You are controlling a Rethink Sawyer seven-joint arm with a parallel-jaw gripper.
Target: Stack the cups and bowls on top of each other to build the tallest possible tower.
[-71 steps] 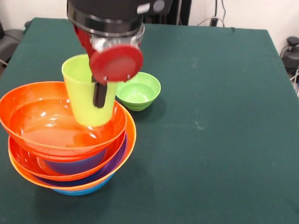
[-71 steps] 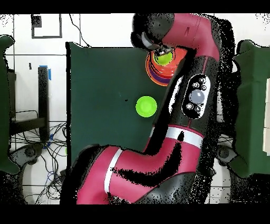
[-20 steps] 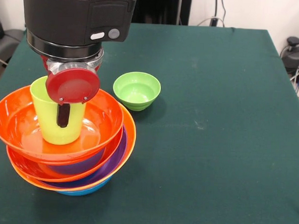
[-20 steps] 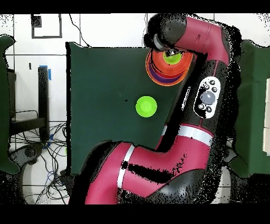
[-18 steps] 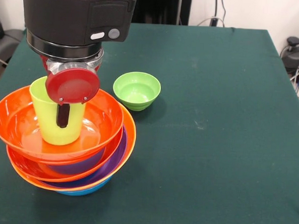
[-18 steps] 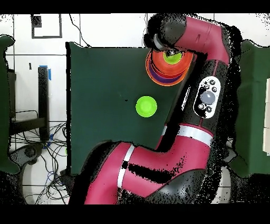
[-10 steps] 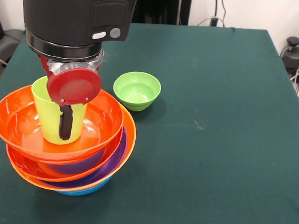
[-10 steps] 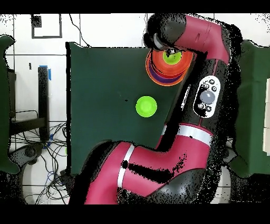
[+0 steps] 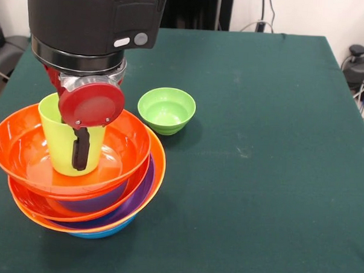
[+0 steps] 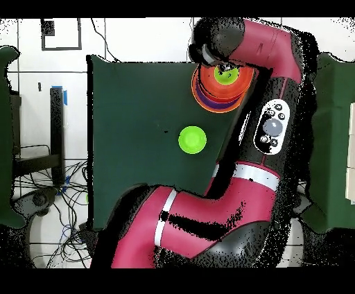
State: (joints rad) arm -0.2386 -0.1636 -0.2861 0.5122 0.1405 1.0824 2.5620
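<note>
We see the lime-green cup standing upright in the top orange bowl of the tower. One dark finger lies outside the cup wall; the gripper is releasing the cup. Small green bowl just beside the tower on the tabletop. No readable writing.

Front view: taken from close above one edge of the desk, angled down across its green top toward the opposite edge. Overhead view: taken from high up, straight down, farther off, taking in the whole desk plus surrounding floor. Shared by both: the desk top, the tower and the small green bowl.
</note>
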